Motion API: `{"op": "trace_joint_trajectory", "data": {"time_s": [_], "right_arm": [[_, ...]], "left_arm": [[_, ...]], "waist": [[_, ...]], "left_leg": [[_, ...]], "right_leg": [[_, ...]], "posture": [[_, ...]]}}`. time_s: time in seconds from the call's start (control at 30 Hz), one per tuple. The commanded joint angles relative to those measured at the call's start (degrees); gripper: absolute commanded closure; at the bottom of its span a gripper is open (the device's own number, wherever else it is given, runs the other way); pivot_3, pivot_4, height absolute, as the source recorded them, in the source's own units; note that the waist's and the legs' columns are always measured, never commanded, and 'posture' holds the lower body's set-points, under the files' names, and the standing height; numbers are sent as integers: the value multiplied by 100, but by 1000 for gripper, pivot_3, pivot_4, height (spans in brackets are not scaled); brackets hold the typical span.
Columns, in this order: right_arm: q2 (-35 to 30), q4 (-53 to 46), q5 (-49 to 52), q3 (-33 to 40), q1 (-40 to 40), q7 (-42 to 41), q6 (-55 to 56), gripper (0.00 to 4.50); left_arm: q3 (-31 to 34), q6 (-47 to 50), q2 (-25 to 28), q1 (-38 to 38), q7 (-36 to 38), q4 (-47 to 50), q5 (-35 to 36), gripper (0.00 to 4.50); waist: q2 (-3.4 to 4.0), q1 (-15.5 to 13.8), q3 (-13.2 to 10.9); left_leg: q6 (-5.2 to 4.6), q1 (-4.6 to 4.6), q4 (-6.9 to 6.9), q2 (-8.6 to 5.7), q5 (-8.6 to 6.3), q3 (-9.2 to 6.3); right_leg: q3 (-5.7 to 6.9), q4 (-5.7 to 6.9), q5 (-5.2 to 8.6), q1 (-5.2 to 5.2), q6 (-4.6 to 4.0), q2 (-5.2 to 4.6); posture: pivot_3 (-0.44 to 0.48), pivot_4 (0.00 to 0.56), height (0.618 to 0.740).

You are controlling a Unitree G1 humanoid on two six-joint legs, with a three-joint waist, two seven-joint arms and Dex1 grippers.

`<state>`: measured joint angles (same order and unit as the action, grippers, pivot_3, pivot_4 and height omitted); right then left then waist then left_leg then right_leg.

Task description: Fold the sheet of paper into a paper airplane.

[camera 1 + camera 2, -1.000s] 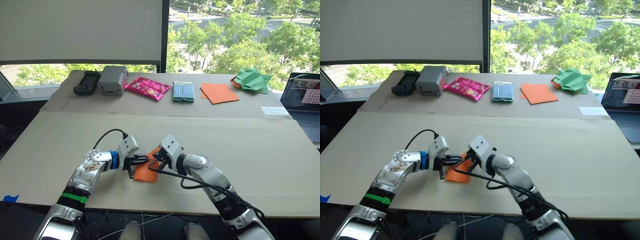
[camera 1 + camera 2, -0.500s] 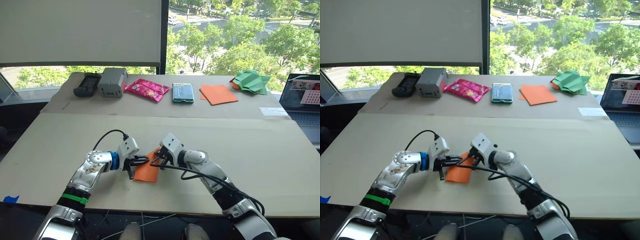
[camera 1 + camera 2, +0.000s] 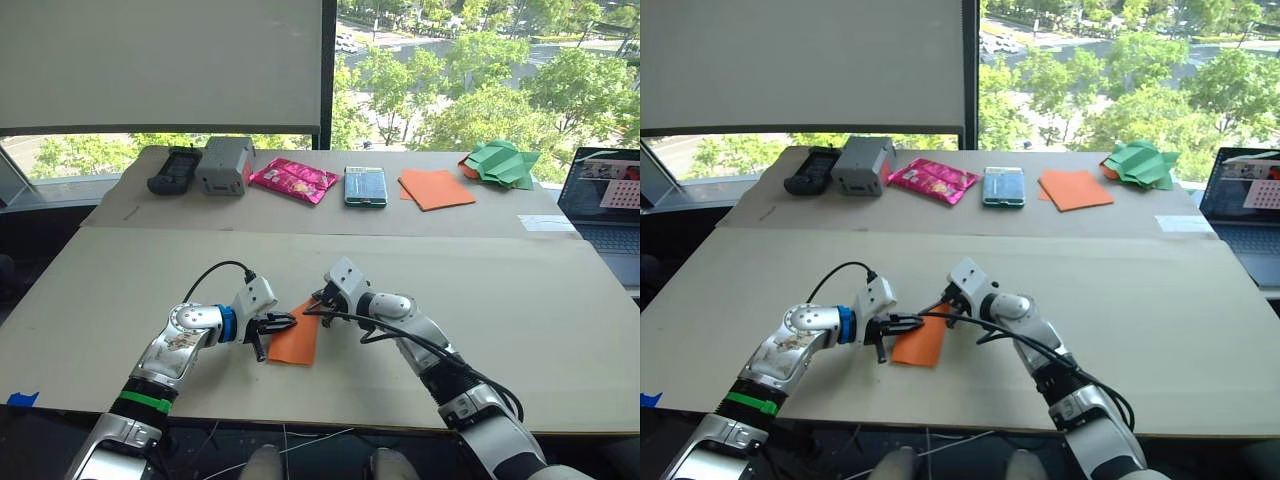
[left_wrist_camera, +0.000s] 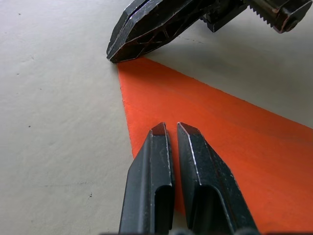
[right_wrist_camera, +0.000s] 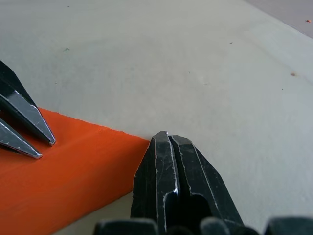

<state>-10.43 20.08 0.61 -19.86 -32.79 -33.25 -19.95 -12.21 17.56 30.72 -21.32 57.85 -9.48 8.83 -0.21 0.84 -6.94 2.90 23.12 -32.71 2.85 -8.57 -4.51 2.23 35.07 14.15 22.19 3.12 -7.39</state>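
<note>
Thin, matte orange sheet of paper (image 3: 295,341), folded to a narrow wedge with a faint lengthwise crease, flat on the smooth beige table (image 3: 520,320) near its near edge. Left gripper (image 3: 283,324) low over the paper's left edge, jaws almost together with a slim gap, holding nothing. Right gripper (image 3: 318,306) at the paper's far corner, jaws pressed shut, tips down on the table just beside that corner.

Along the far strip of the table, close together: black handheld device (image 3: 174,168), grey boxy unit (image 3: 224,164), glossy pink snack packet (image 3: 294,178), teal-framed plastic case, smooth orange square (image 3: 438,188), crumpled green paper (image 3: 504,163). Open laptop (image 3: 604,205) at far right. Strip of white tape (image 3: 548,222) near the laptop. Black cables looping over both wrists.
</note>
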Motion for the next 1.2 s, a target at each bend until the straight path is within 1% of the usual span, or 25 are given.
{"op": "trace_joint_trajectory", "data": {"time_s": [0.03,0.17,0.37,0.6,0.8,1.2], "right_arm": [[-50,140,-172,-136,312,-86,-65,4500],[-189,-403,-134,-399,786,-486,-154,4500],[-348,-903,-147,-632,1123,-806,-478,4500],[-624,-1234,-327,-1012,1214,-1135,-894,4500],[-795,-1390,-446,-1178,1239,-1256,-1142,4500],[-1134,-2036,-391,-1532,1460,-1576,-1435,4500]], "left_arm": [[-109,177,104,149,0,-63,-147,4148],[-105,199,103,125,7,-53,-138,4148],[-132,211,118,132,23,-40,-134,4148],[-151,220,105,109,27,-43,-139,4148],[-164,227,105,120,31,-38,-141,4148],[-179,265,132,191,23,48,-154,4148]], "waist": [[1,-3,1],[0,-4,12],[2,16,16],[3,3,26],[-7,-3,45],[-11,-6,81]], "left_leg": [[0,0,0,0,0,0],[-1,-1,0,0,1,0],[1,-5,0,0,-1,0],[2,-8,0,1,-1,0],[2,-8,0,0,-1,1],[2,-8,0,0,-2,2]], "right_leg": [[0,0,0,0,0,0],[0,-1,2,-2,-3,0],[-2,-1,3,-3,-4,0],[-2,-4,3,-4,-4,0],[-2,-5,5,-4,-7,0],[-2,-6,17,-5,-6,0]], "posture": [[0,150,702],[0,150,702],[0,150,702],[0,150,702],[0,150,702],[0,150,702]]}}
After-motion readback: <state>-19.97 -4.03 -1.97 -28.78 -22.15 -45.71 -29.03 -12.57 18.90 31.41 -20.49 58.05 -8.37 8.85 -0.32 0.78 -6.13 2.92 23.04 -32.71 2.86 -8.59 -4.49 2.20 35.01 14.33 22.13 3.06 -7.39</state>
